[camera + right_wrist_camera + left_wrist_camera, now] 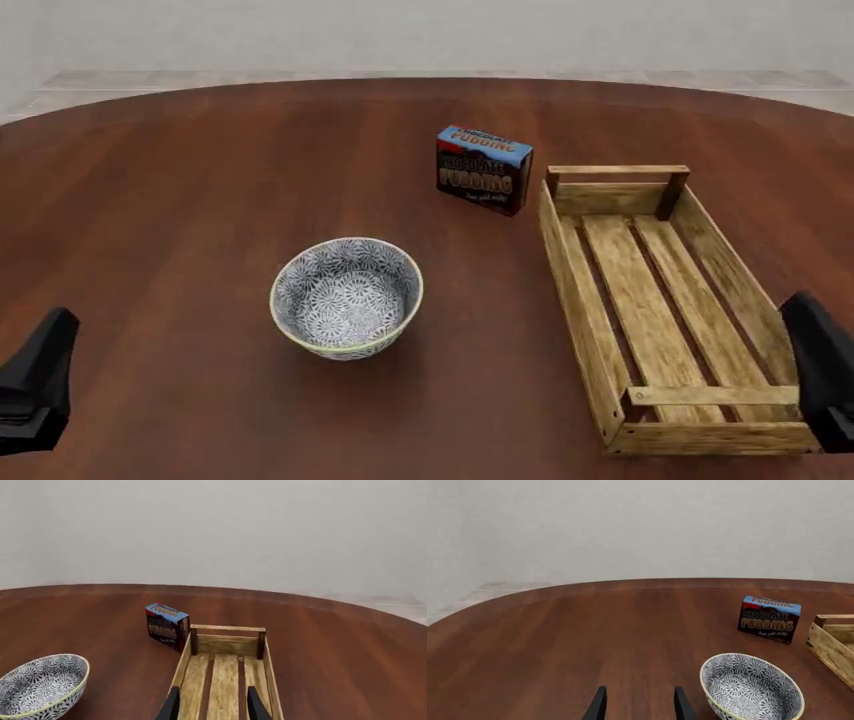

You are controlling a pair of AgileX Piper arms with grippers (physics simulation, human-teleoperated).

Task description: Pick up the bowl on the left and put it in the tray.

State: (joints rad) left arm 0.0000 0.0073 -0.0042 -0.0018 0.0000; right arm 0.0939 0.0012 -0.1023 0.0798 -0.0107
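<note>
In the left wrist view, the left gripper (639,705) is being held above bare counter (560,640), its jaws released and holding nothing; the patterned bowl (752,687) is sitting just beside them, with a pudding box (768,619) farther off. In the front view, the bowl (347,297) is resting upright on the counter, left of the tray (654,305) and apart from it. In the right wrist view, the right gripper (212,705) is being held over the tray (225,672), jaws released.
</note>
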